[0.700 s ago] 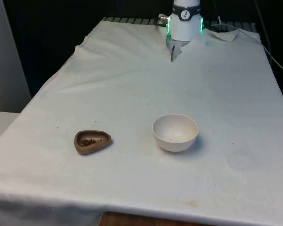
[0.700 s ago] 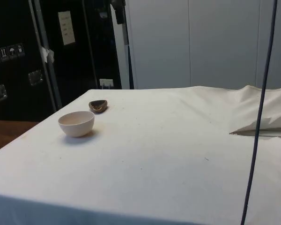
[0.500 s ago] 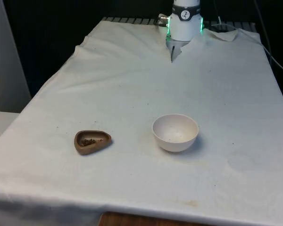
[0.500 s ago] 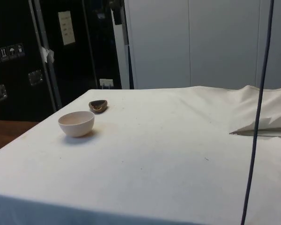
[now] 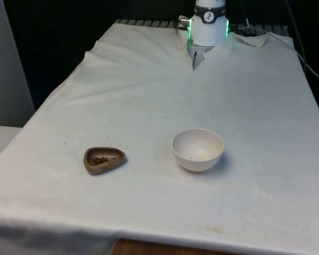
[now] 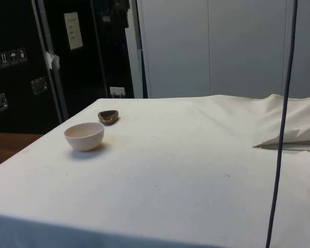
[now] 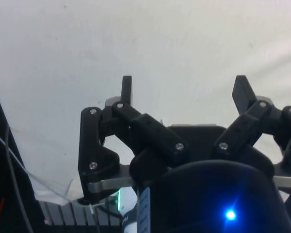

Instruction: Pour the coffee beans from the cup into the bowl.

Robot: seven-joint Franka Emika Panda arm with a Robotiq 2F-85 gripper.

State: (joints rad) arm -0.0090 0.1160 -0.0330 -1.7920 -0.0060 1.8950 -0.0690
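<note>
teardrop brown cup (image 5: 103, 160) with beans, apparently ceramic, beside round white bowl (image 5: 197, 149); gripper (image 7: 184, 90) fingers spread.

My bench (image 5: 149, 95) wears a white cloth (image 6: 196, 155), creased and faintly stained, bunched into folds at its far corner (image 6: 289, 121). Beyond it in the side view stand dark cabinets (image 6: 20, 62) with metal latches and a white paper label (image 6: 73, 30), next to a pale panelled wall (image 6: 217, 46). A dark cable (image 6: 280, 129) hangs down in front. Black curtains (image 5: 58, 32) back the front view, with a bare strip of brown wood (image 5: 149, 248) under the cloth's near hem.
</note>
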